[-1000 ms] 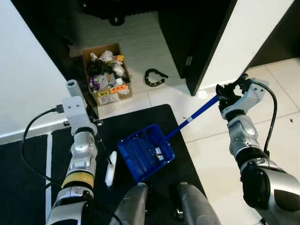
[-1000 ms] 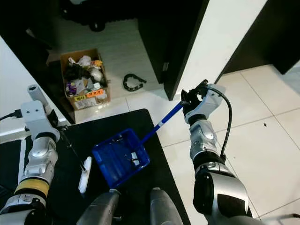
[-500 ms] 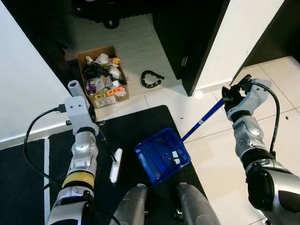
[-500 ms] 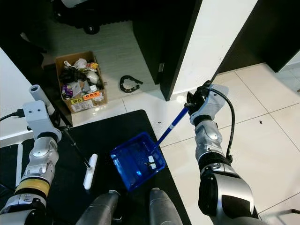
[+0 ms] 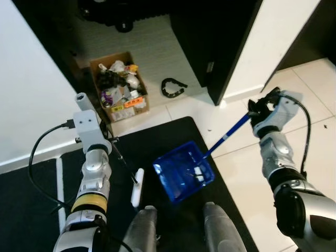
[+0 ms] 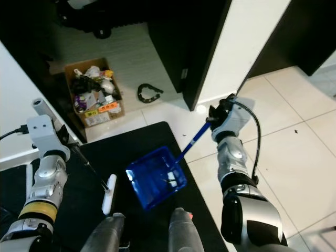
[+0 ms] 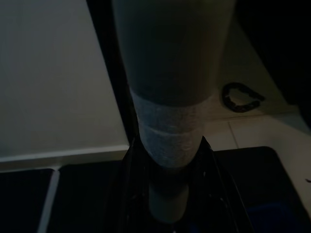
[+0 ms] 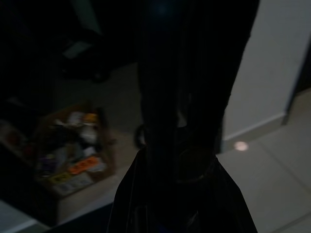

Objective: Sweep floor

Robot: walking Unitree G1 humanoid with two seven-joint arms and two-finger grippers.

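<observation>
Black mat (image 5: 173, 134) carries blue dustpan (image 5: 184, 171); right claw (image 5: 258, 109) grips its handle, left claw (image 5: 100, 137) grips broom (image 5: 137, 187).

We see our right gripper (image 5: 258, 108) closed around the top end of the blue dustpan handle (image 5: 227, 136), which slants down from it toward our legs to the blue dustpan (image 5: 183, 171) lying on the black mat (image 5: 157, 139), with a few small white scraps inside the pan. Our left gripper (image 5: 107, 142) holds a thin dark broom stick (image 5: 123, 161) that runs down from it to a white brush head (image 5: 137, 187) on the mat, just beside the dustpan. Beyond the left gripper, on the pale tile floor (image 5: 157, 52), stand a cardboard box full of trash (image 5: 119, 86) and a curled black piece (image 5: 173, 87).
</observation>
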